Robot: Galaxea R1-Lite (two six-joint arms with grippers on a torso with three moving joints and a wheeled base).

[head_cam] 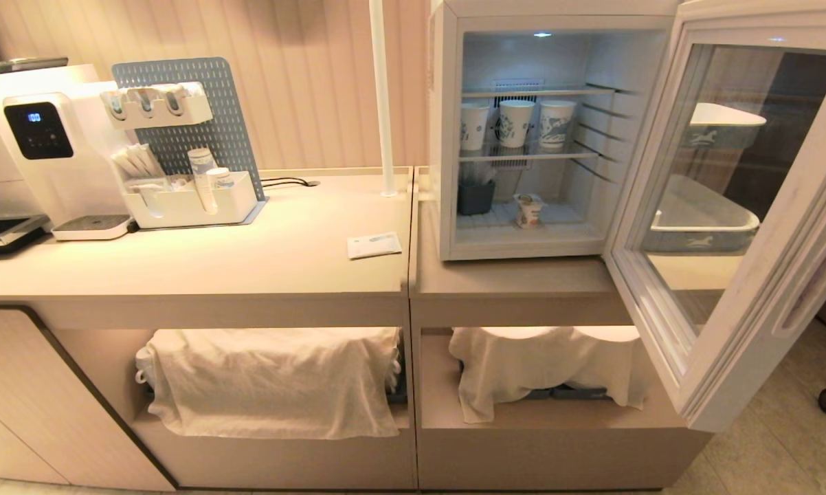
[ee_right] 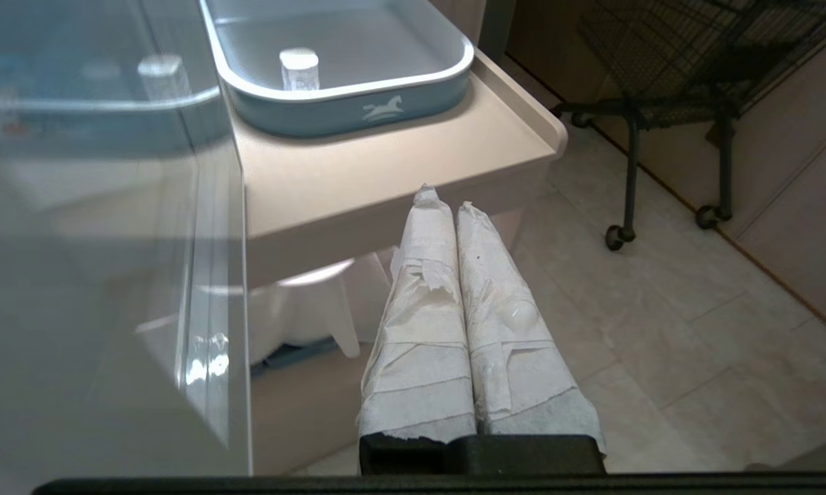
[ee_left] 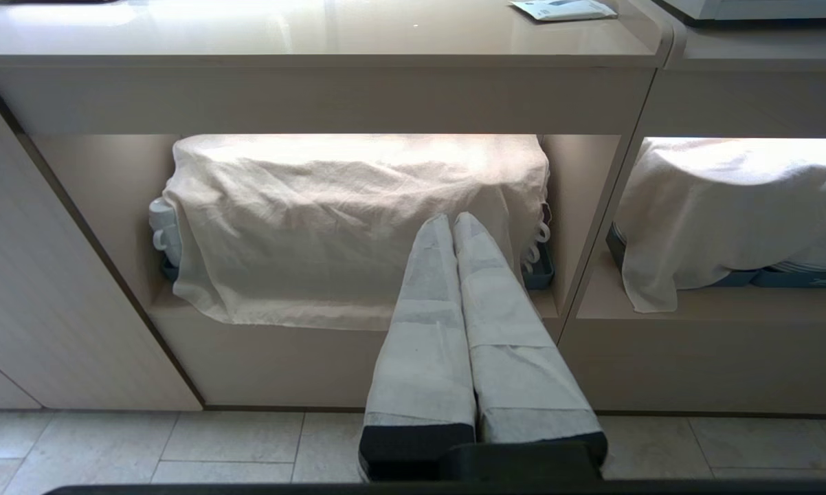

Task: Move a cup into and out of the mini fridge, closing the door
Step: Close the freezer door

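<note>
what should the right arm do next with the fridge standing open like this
Probably swing the right gripper, shut and empty, against the outer face of the door to push it closed: the cup already sits on the mini fridge floor, and the door stands wide open beside that gripper.

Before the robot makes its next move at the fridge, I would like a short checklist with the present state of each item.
1. Door swung open wide enough to reach in: ok.
2. Cup upright on the bottom floor of the mini fridge: ok.
3. Free path to the cup; dark box stands apart on its left: ok.
4. Right gripper empty and shut, beside the door's outer face: ok, but must open to grasp.
5. Left gripper shut, low before the cloth-covered shelf, out of the way: ok.
6. Paper cups on the middle shelf, above the cup: ok.
</note>
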